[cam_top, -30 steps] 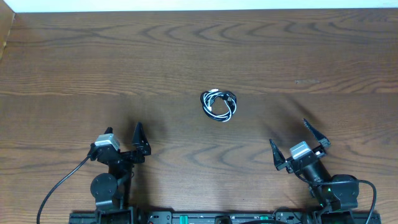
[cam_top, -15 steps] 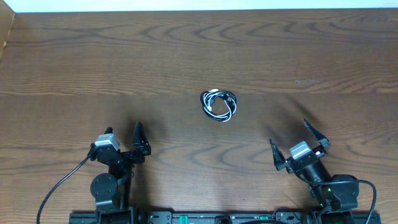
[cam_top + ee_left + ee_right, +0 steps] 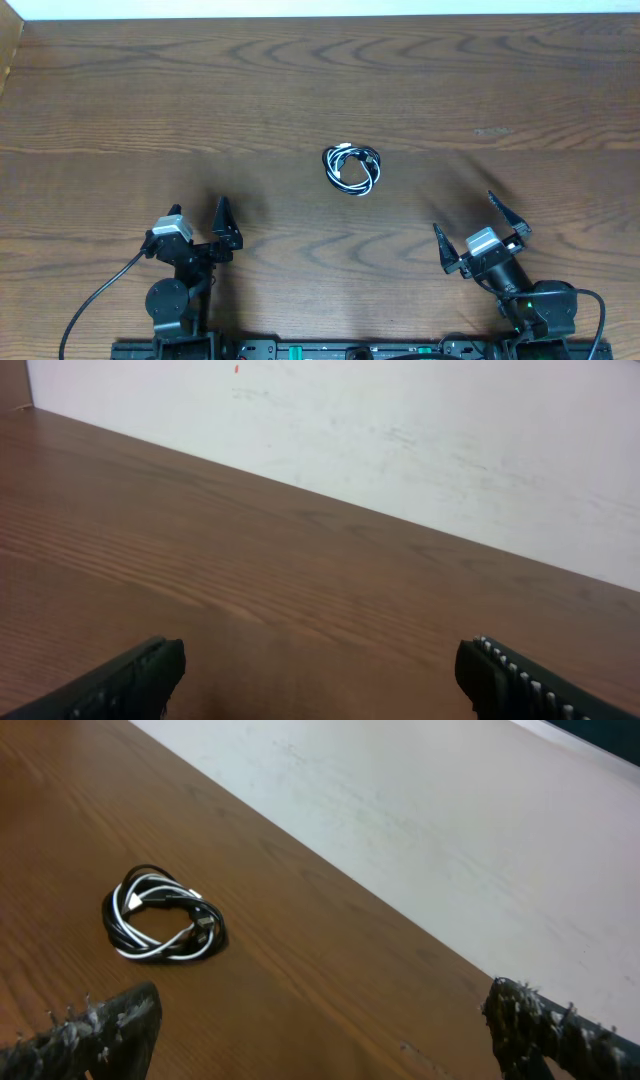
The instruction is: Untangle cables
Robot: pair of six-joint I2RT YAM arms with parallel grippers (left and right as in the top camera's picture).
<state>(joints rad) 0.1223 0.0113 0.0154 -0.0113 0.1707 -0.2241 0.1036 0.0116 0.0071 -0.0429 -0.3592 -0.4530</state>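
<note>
The cables (image 3: pixel 352 168) lie as one small coiled bundle, a black cord and a white cord wound together, at the middle of the wooden table. The bundle also shows at the left of the right wrist view (image 3: pixel 160 915). My left gripper (image 3: pixel 221 222) is open and empty near the table's front left, far from the bundle; its view (image 3: pixel 320 670) shows only bare wood between the fingers. My right gripper (image 3: pixel 478 226) is open and empty at the front right, well short of the bundle; it also shows in its own view (image 3: pixel 325 1025).
The wooden table (image 3: pixel 200 100) ends at a white strip along its far side (image 3: pixel 320 8). Thick black robot wires run off the arm bases at the front edge (image 3: pixel 95 300).
</note>
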